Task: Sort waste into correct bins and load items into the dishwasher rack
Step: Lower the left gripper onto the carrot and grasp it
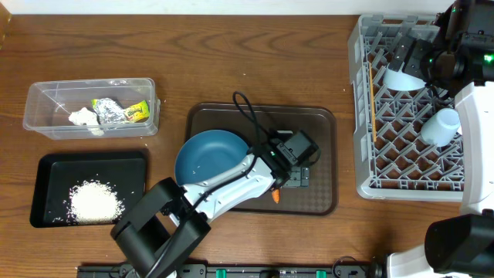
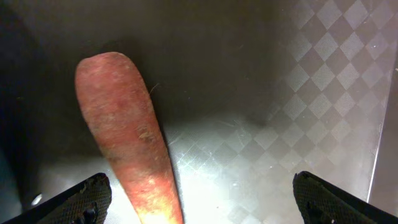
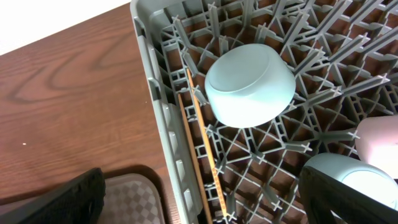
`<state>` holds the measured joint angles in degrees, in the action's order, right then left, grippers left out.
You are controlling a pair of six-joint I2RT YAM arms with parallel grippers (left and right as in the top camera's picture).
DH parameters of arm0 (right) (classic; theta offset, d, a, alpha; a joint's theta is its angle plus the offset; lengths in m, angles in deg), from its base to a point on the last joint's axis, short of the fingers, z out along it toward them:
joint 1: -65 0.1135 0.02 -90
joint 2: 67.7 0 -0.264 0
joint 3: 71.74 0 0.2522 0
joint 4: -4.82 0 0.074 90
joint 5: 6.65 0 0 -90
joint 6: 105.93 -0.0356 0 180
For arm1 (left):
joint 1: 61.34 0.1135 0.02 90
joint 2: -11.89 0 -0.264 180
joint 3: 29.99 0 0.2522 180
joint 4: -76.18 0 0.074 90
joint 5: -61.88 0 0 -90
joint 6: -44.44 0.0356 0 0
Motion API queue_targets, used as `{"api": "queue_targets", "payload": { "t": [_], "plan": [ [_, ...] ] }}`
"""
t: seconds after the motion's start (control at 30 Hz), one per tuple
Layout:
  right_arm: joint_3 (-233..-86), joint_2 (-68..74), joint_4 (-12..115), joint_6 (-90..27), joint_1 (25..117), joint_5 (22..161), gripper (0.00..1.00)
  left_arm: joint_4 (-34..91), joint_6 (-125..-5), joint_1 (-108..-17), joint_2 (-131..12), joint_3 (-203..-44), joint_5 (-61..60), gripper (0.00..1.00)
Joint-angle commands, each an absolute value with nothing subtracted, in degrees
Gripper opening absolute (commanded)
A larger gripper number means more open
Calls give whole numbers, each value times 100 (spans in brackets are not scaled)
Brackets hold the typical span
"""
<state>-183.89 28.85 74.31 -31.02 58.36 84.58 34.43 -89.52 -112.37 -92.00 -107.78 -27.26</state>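
The left end effector hangs low over the near middle of the brown serving tray, its jaws spread wide and gripping nothing. The small orange carrot lies flat on the tray floor between the fingertips, close to one and well apart from the other, with bare chequered tray floor on its open side up to the rim. The left arm reaches in from the near edge and covers the near rim of the dark-blue bowl, which sits upright on the tray's left part with its lip over the tray's left rim. The arm's black cable loops over the tray's far side.

Left of the serving tray, the black tray holds the rice. Beyond it the clear tub holds the crumpled wrapper and the yellow-green packet; its print is too small to read.

A strip of bare worktop separates the serving tray from the grey rack on its right. Inside, the chopsticks lie along the wall nearest the tray, the small light-blue bowl rests upside down beside them, and a pale cup sits further in. The right end effector hovers above the rack, wide open and holding nothing.
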Motion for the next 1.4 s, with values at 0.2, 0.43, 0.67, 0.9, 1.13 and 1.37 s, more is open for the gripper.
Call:
{"api": "queue_targets", "payload": {
  "t": [0.2, 0.43, 0.67, 0.9, 1.13, 1.37],
  "plan": [
    [-18359, 2907, 7440, -3174, 5799, 8377, 99, 3559, -9044, -11510, -9603, -10748, -2863, 92],
    [-18359, 2907, 7440, -3174, 5799, 8377, 99, 3559, -9018, -11580, -9600, -10796, -3097, 85],
    [-18359, 2907, 7437, -3174, 5799, 8375, 99, 3229, -9003, -11580, -9600, -10796, -3847, 74],
    [-18359, 2907, 7440, -3174, 5799, 8375, 99, 3262, -8917, -11639, -9603, -10796, -3937, 58],
    [-18359, 2907, 7440, -3174, 5799, 8375, 99, 3295, -8913, -11978, -9605, -10796, -4293, 56],
    [-18359, 2907, 7437, -3174, 5799, 8375, 99, 3299, -9140, -11993, -9893, -10796, -4323, 56]
  ]
}}
